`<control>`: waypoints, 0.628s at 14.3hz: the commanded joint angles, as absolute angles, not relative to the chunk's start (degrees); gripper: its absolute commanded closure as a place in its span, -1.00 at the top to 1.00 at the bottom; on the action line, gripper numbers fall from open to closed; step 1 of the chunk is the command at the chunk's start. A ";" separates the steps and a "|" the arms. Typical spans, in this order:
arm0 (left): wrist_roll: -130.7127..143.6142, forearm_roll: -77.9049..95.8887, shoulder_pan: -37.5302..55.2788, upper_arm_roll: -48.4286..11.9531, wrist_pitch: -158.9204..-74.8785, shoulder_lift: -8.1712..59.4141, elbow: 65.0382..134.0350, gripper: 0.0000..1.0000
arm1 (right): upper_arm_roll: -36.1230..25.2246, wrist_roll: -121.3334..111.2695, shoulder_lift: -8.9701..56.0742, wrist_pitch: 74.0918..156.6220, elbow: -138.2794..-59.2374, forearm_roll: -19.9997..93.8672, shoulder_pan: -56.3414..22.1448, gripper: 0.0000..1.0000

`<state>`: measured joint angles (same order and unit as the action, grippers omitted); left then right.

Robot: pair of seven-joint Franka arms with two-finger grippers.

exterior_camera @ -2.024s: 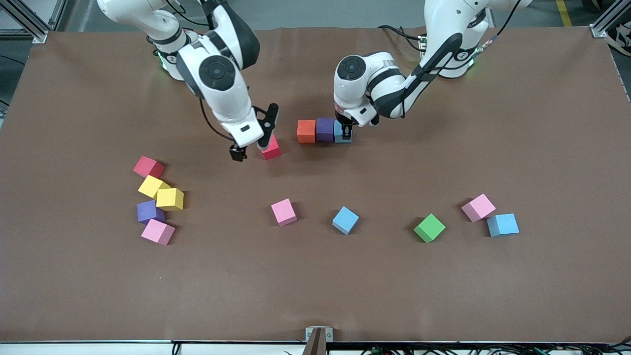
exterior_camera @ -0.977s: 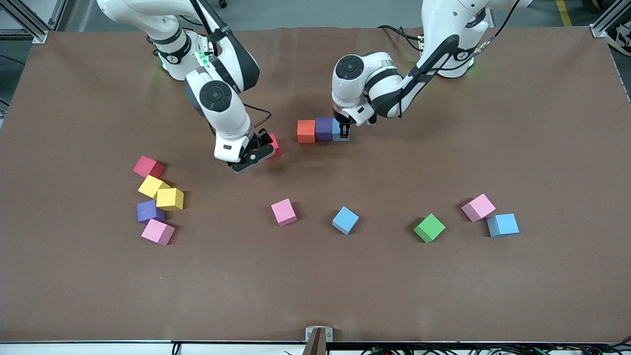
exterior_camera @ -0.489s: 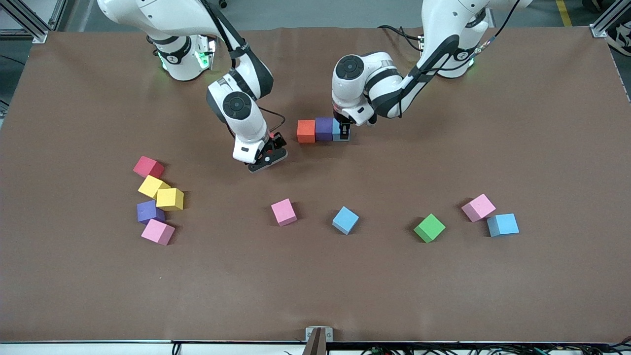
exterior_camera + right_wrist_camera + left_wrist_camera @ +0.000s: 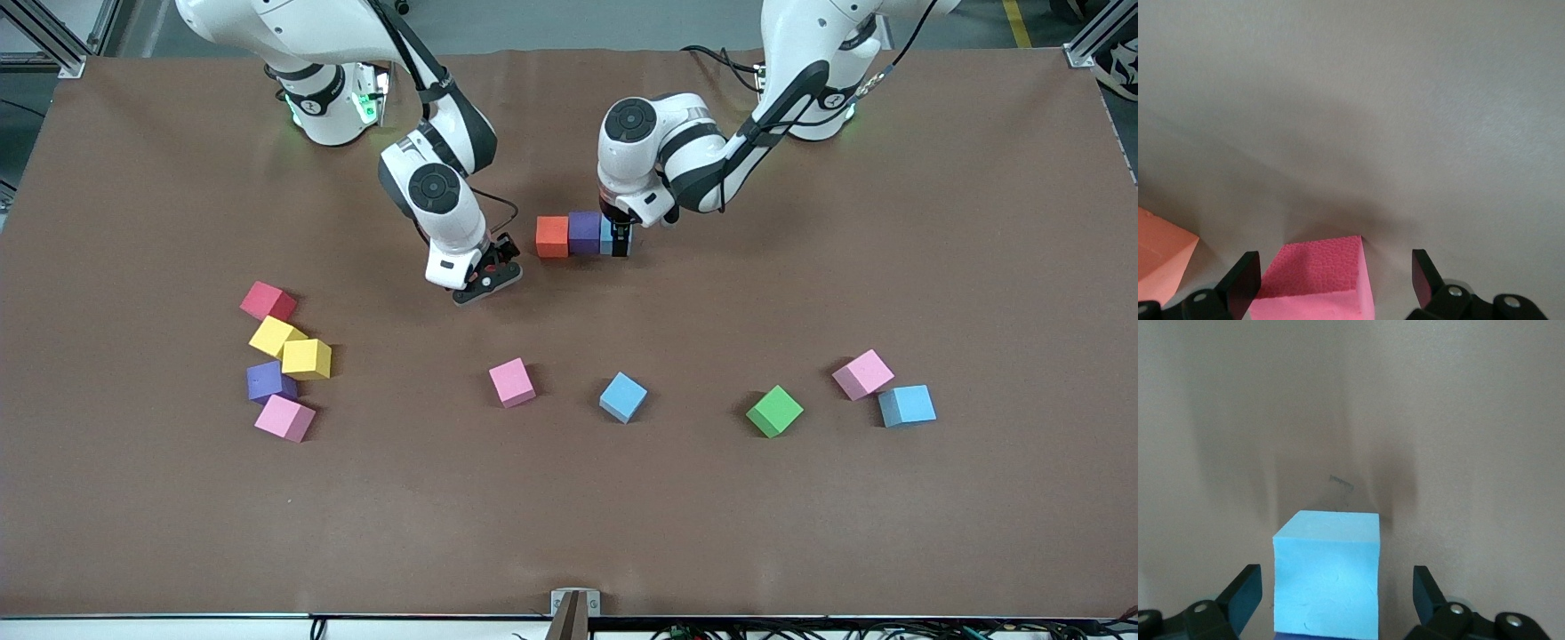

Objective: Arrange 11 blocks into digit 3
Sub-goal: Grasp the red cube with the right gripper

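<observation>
Nearest the front camera on the worktop (image 4: 569,524), loose blocks lie scattered: pink block (image 4: 512,382), blue block (image 4: 622,396), green block (image 4: 774,411). Farther off, the right pincer (image 4: 1331,283) stands open astride a red block (image 4: 1315,287). Beside it, orange block (image 4: 552,236), purple block (image 4: 585,233) and light-blue block (image 4: 1328,580) touch in a row; the left pincer (image 4: 1331,603) straddles the last, fingers apart, clear of it.
</observation>
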<state>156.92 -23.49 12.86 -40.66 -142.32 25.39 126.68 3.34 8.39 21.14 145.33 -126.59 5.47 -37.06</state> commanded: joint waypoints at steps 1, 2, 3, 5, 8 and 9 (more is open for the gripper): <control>163.21 -24.00 12.22 -43.06 -138.70 20.93 127.00 1.00 | 3.34 9.14 19.86 145.64 -128.32 7.90 -38.58 1.00; 163.21 -23.82 12.22 -43.15 -138.08 19.87 127.00 1.00 | 3.34 9.05 19.86 145.55 -127.97 8.00 -38.50 1.00; 163.47 -23.73 12.13 -43.24 -137.38 18.91 127.00 1.00 | 3.34 9.05 19.86 145.55 -127.62 8.00 -38.41 1.00; 163.39 -23.64 12.13 -43.42 -134.23 17.58 125.78 1.00 | 3.34 8.97 19.86 145.55 -127.44 8.00 -38.58 1.00; 161.56 -23.64 11.08 -43.51 -127.55 17.67 120.87 1.00 | 3.34 8.09 19.78 145.02 -127.88 8.00 -39.55 1.00; 159.72 -23.64 10.38 -43.51 -125.79 17.67 119.28 1.00 | 3.34 8.09 19.69 144.93 -128.05 8.00 -40.33 1.00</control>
<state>156.85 -23.31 12.03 -42.53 -129.97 18.06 122.38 3.40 8.41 21.12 145.19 -126.60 6.94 -38.78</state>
